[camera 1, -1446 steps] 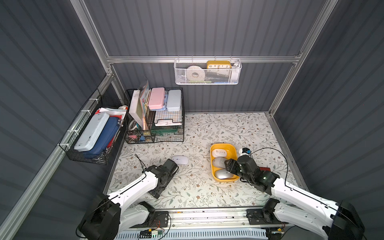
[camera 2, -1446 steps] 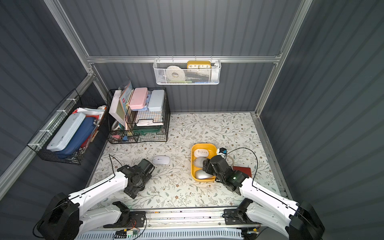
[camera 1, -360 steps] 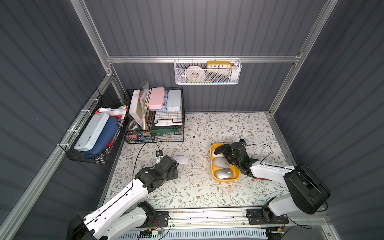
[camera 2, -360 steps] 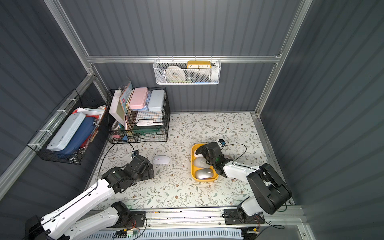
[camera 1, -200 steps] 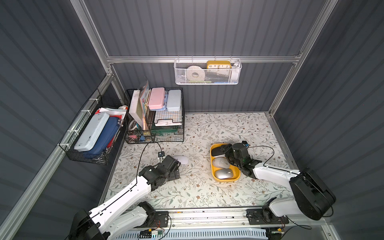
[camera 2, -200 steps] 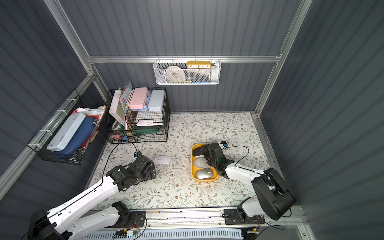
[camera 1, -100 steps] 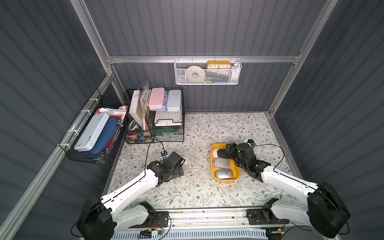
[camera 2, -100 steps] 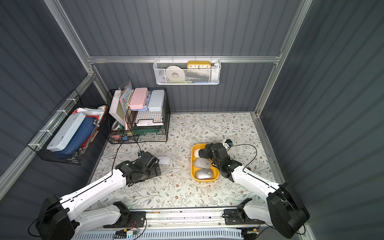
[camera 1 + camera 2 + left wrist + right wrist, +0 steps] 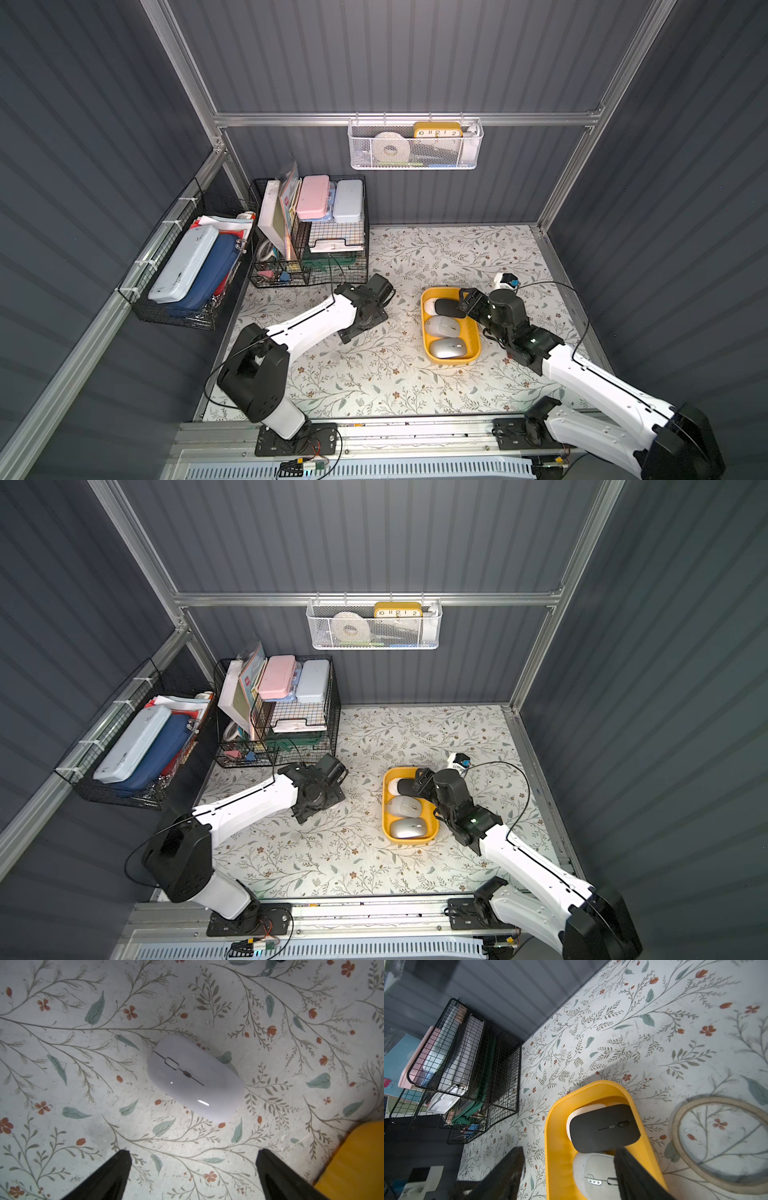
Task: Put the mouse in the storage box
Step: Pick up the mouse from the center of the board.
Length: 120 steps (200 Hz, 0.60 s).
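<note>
A white mouse (image 9: 195, 1078) lies flat on the floral mat, just ahead of my open left gripper (image 9: 192, 1151), whose fingers stand wide with only mat between them. In both top views the left gripper (image 9: 368, 309) (image 9: 318, 789) hangs over that mouse and hides it. The yellow storage box (image 9: 424, 332) (image 9: 385, 812) (image 9: 556, 1147) holds a black mouse (image 9: 604, 1128) resting on a white one, a grey-white mouse (image 9: 442, 327) and a silver mouse (image 9: 449, 348). My right gripper (image 9: 570, 1149) (image 9: 467, 301) is part open above the box's far end, clear of the black mouse.
A black wire rack (image 9: 309, 237) full of cases stands at the back left. Another wire rack (image 9: 187, 266) hangs on the left wall and a white mesh basket (image 9: 415, 143) on the back wall. A tape ring (image 9: 720, 1142) lies beside the box. The box's corner (image 9: 357, 1157) shows near the white mouse.
My left arm has reached right until its gripper covers the white mouse in the top views. The right arm's gripper has risen and moved back to the box's far end.
</note>
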{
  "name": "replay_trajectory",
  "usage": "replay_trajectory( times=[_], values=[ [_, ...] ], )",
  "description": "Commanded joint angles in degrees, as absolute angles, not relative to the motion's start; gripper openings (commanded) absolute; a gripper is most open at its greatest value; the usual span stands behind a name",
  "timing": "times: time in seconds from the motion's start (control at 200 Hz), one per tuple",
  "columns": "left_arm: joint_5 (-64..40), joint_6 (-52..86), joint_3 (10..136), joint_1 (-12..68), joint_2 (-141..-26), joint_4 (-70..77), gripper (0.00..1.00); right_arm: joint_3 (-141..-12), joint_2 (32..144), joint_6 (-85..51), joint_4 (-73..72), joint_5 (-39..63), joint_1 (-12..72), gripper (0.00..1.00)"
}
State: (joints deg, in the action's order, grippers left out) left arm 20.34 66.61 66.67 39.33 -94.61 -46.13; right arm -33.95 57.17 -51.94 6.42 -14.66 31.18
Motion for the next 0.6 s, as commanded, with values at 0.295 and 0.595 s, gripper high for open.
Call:
replay_trajectory(
  times=[0.295,0.595],
  values=[
    [23.13,76.84,73.06,36.08,-103.52,-53.06,0.99,-33.90,56.16,-48.37,8.58,-12.88,31.06,0.74],
    [22.77,79.50,75.41,35.29,-106.66,-51.89,1.00,-34.42,58.51,-46.67,5.36,-7.68,31.05,0.74]
  ],
)
